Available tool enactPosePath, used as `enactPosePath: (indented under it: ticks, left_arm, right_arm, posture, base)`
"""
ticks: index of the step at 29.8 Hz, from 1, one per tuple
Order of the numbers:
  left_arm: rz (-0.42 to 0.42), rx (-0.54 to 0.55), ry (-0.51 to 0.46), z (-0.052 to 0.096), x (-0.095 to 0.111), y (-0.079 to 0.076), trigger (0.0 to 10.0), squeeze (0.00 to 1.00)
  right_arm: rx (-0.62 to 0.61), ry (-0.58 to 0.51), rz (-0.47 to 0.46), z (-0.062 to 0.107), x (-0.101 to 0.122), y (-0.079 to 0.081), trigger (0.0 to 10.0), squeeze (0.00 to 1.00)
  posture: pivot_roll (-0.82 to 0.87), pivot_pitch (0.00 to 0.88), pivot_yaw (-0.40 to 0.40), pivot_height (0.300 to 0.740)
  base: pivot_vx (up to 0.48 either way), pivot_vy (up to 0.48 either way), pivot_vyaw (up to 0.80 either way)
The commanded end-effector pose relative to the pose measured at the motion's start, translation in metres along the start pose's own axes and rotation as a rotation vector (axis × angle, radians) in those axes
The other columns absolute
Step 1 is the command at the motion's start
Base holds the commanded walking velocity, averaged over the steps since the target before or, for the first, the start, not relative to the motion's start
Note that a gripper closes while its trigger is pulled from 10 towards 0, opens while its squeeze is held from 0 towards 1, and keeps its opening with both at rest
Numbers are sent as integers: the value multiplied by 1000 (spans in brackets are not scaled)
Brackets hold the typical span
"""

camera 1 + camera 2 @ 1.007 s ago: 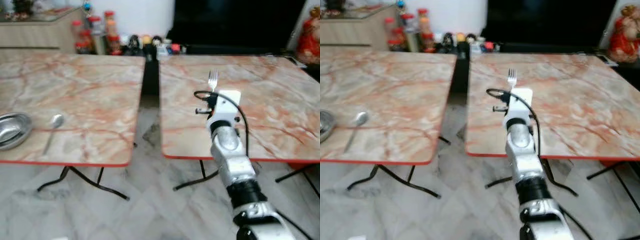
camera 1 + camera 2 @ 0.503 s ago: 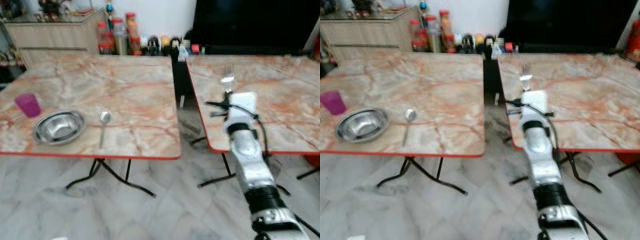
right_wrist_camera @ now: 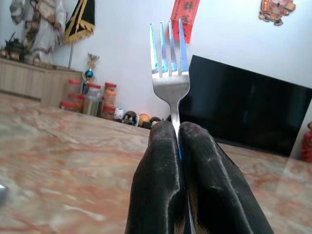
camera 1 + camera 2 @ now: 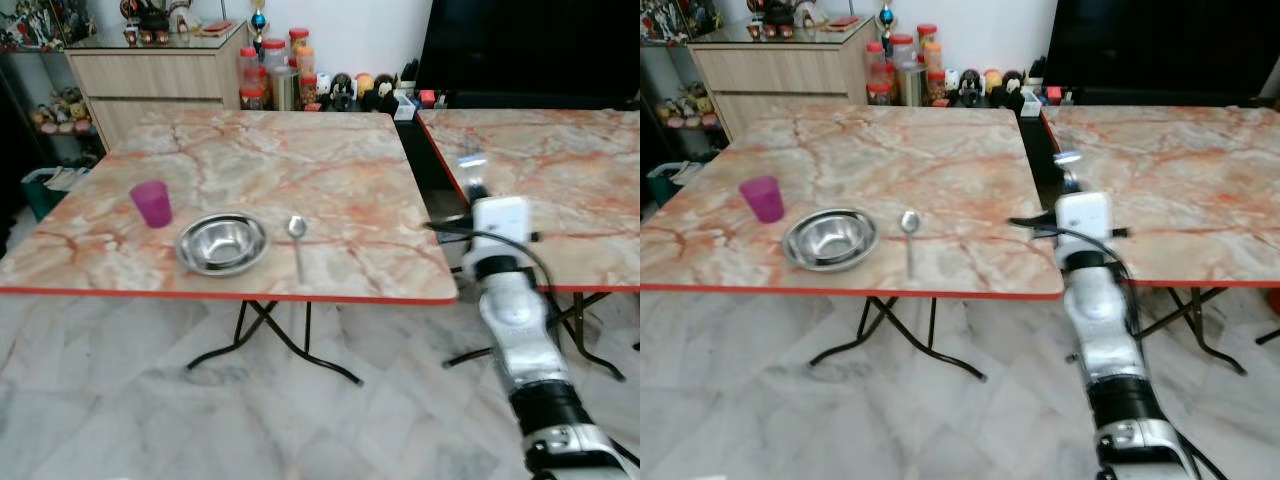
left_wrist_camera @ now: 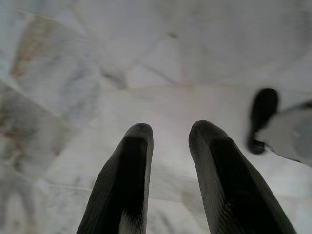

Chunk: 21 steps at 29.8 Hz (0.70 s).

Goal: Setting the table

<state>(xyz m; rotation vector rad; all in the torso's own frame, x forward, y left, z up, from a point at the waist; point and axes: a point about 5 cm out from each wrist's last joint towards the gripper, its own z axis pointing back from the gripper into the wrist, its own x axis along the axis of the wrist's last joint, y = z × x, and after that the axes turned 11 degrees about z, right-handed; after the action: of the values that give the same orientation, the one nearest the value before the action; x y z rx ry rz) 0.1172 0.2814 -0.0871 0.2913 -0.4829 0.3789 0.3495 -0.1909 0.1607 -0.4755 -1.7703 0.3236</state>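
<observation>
My right gripper (image 3: 178,127) is shut on a silver fork (image 3: 169,73), holding it upright by the handle with the tines up. In the left eye view the fork's blurred head (image 4: 470,165) rises above the white wrist (image 4: 498,222), over the right one of two marble-topped tables. On the left table (image 4: 300,150) stand a purple cup (image 4: 151,203) and a steel bowl (image 4: 222,243), with a spoon (image 4: 297,238) lying just right of the bowl. My left gripper (image 5: 168,134) hangs open over the floor, nothing between its fingers.
A second marble table (image 4: 560,160) stands at the right, a narrow gap apart from the first. Behind are a wooden cabinet (image 4: 150,75), jars and bottles (image 4: 280,75) and a black screen (image 4: 530,45). The tiled floor (image 4: 150,400) lies in front.
The camera has swung left, so the left table with cup, bowl and spoon has come into the middle. The right gripper still holds the fork upright.
</observation>
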Motion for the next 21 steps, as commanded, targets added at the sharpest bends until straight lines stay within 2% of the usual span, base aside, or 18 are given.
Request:
enactPosePath:
  ticks: [1,8,10,13,21]
  left_arm:
    - [0,-13,2,0,0,-5,10000,0]
    - [1,-13,0,0,0,-5,10000,0]
    - [3,-13,0,0,0,-6,10000,0]
    - [3,-13,0,0,0,-6,10000,0]
    - [14,-38,-9,0,1,-8,10000,0]
  right_arm:
    - [-45,35,-37,0,-7,-11,10000,0]
    - [-35,33,-44,-2,-5,-9,10000,0]
    - [-47,49,-82,-3,-6,-8,10000,0]
    - [-47,49,-83,-4,-6,-8,10000,0]
    - [-39,68,-101,-4,-8,-5,10000,0]
  posture:
    - [44,0,2,732]
    - [46,0,-2,732]
    - [44,0,-4,732]
    - [44,0,-5,732]
    - [47,0,-7,732]
  base:
    - [0,480,0]
    - [0,419,0]
    - [0,356,0]
    - [0,296,0]
    - [0,61,0]
